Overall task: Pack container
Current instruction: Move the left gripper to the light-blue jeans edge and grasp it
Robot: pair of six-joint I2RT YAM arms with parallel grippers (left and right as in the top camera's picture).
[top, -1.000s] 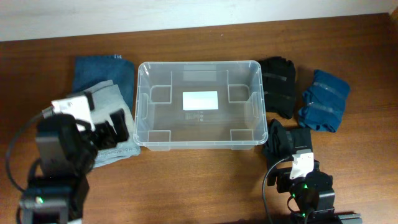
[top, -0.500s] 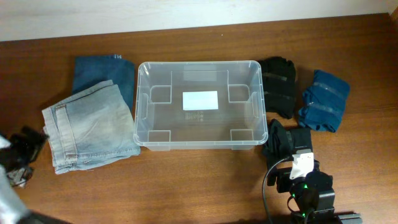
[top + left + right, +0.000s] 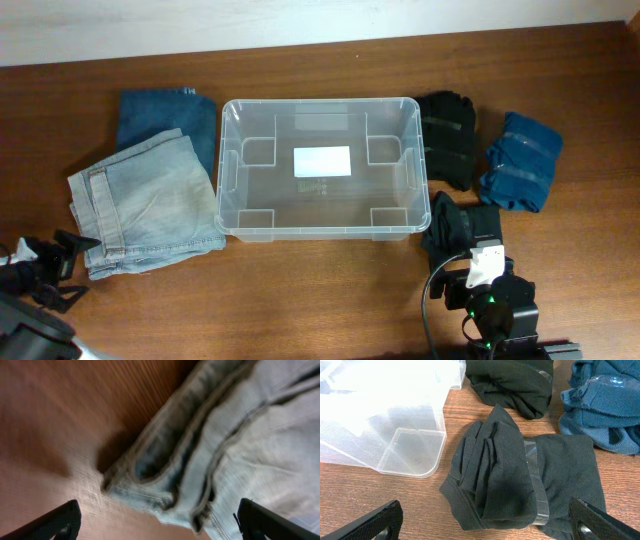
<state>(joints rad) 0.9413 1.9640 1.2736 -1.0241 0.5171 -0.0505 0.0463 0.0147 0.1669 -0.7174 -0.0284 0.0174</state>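
The clear plastic container (image 3: 228, 190) stands empty mid-table, with a white label (image 3: 322, 161) on its bottom; its corner shows in the right wrist view (image 3: 415, 455). Folded light-blue jeans (image 3: 150, 205) lie left of it. My left gripper (image 3: 62, 265) is open and empty at their front-left corner; the left wrist view shows the jeans' folded edge (image 3: 210, 445) between the wide-apart fingers (image 3: 160, 522). My right gripper (image 3: 478, 242) is open over a taped black cloth bundle (image 3: 520, 480), with its fingers (image 3: 485, 522) on either side and not touching it.
Darker blue jeans (image 3: 165, 120) lie behind the light ones. A second black bundle (image 3: 447, 140) and a blue cloth bundle (image 3: 520, 160) lie right of the container. The table's front edge is close to both arms.
My left arm has drawn back from above the light jeans to the table's front-left, then edged right toward the jeans' corner. The right arm has not moved.
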